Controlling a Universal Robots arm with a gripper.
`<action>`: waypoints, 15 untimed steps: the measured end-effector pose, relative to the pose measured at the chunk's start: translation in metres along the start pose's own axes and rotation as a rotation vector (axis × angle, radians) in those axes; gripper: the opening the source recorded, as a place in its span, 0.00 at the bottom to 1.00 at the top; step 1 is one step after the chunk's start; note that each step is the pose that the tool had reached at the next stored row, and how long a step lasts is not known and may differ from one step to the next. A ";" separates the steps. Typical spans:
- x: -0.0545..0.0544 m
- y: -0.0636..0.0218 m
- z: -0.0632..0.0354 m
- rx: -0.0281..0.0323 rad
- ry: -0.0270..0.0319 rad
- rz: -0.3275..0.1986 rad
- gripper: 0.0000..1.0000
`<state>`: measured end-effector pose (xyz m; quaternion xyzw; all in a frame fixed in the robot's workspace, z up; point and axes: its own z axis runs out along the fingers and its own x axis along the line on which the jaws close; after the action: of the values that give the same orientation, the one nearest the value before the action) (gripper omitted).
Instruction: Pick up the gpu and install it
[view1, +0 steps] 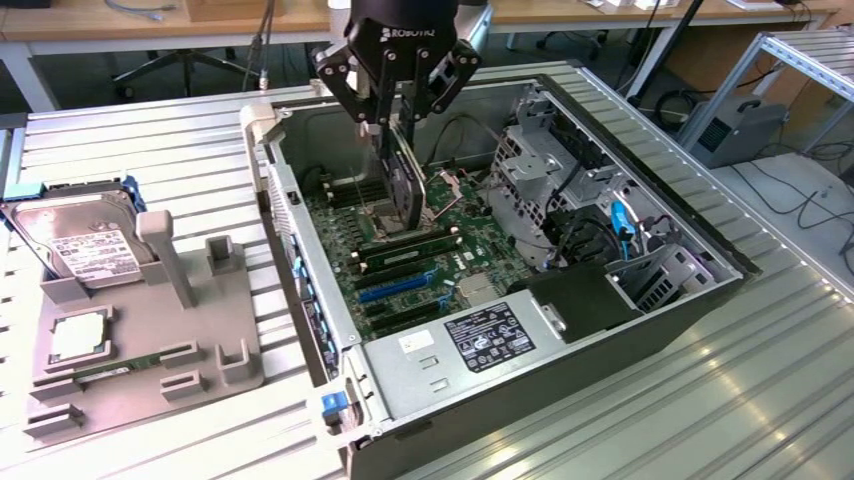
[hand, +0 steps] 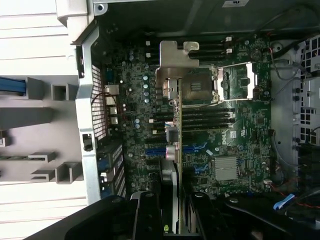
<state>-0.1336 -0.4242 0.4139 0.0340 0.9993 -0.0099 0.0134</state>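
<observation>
I see the gripper closed on the gpu. Its fingers pinch the upper end of the card, and the card hangs under them inside the open case. So the gpu is in the air, off the desk, and above the board.

In the exterior view the card goes down from the gripper toward about 6 o'clock, a little to 5. Its long axis is close to upright, with a small tilt, and I look almost at its thin edge. The lower end is over the middle part of the board. I cannot tell if it touches anything there, but I judge that it is apart.

In the wrist view I look along the card from above. The silvery bracket is at the far end, away from the gripper, and just beside it I see the socket.

The relation I watch is the one between the card and the blue slots. In the exterior view the slots lie flat on the board at about 6 o'clock from the lower end of the card, near but not under it. Their long axis runs about from 8 to 2 o'clock. The card stands up and the slots lie down, so I judge that the two axes do not agree at this moment and that the gpu is not seated.

At about 9 o'clock from the case, a grey holder on the desk carries the hard drive, well apart from the gripper.
</observation>
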 end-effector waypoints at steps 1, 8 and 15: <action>-0.001 0.0001 0.0004 0.0003 0.0000 0.000 0.27; -0.009 0.0007 0.0026 0.0037 -0.0003 0.000 0.27; -0.016 0.0012 0.0050 0.0070 -0.0005 0.000 0.27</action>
<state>-0.1175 -0.4242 0.4093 0.0340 0.9992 -0.0134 0.0135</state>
